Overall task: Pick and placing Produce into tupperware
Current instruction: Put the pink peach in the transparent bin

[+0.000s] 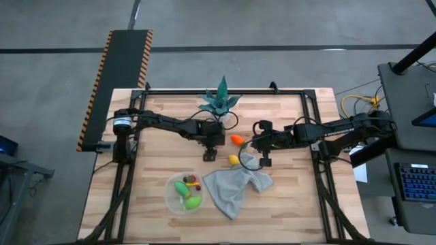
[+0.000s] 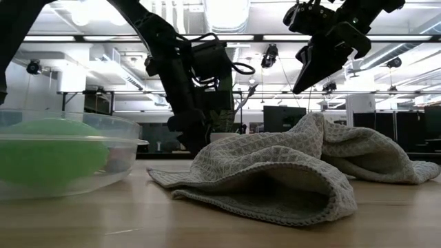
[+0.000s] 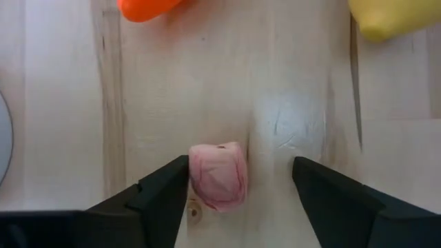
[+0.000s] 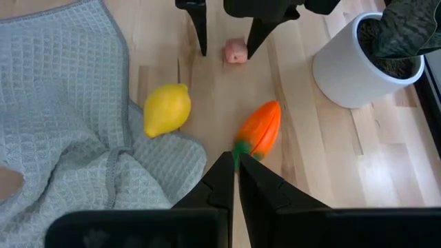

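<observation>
A small pink toy piece of produce [image 3: 218, 176] lies on the wooden table. My left gripper [image 3: 241, 167] is open and points steeply down, one finger on each side of the piece; the right wrist view shows the same [image 4: 235, 50]. An orange carrot [image 1: 237, 139] and a yellow lemon [image 1: 234, 160] lie just to its right. The clear tupperware [image 1: 170, 187] stands near the front, with green and other toy produce inside. My right gripper [image 4: 236, 172] is shut and hangs in the air above the carrot's green end [image 4: 241, 146], holding nothing. My left gripper has the pink piece between its open fingers, close against one finger [image 3: 165, 189] and well apart from the other. I cannot tell whether that finger touches it. The piece lies flat on the table.
A crumpled grey cloth [image 1: 235, 187] lies right of the tub and partly under the lemon. A spiky teal plant in a white pot [image 1: 219, 102] stands at the far edge, just behind the left gripper. Bare wood lies to the left and right.
</observation>
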### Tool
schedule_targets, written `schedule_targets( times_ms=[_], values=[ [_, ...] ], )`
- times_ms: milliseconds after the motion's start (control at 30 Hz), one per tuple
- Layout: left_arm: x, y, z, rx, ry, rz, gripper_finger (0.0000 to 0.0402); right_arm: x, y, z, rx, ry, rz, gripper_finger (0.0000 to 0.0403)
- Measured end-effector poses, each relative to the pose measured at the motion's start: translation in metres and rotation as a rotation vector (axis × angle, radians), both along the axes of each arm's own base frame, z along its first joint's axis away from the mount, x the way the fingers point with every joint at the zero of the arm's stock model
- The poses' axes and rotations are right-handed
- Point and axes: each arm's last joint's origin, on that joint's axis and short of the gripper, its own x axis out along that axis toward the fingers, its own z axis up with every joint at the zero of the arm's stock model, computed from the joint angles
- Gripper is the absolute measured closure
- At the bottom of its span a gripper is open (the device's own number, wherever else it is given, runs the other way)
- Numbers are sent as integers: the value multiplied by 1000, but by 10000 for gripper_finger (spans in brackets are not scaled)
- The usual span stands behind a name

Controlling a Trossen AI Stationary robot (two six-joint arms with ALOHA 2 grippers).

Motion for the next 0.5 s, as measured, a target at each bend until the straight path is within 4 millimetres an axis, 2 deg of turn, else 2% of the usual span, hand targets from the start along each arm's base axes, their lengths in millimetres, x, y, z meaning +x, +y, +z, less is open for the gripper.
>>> schedule_targets(
  times_ms=[167, 400, 500],
  values=[
    [1, 0, 1, -4, -2, -3, 223, 0, 0, 0, 0, 0, 0, 390],
    [1, 0, 1, 24, -8, -28, 368, 0, 0, 0, 0, 0, 0, 390],
    [2, -2, 1, 49, -4, -67, 374, 0, 0, 0, 0, 0, 0, 390]
  ],
)
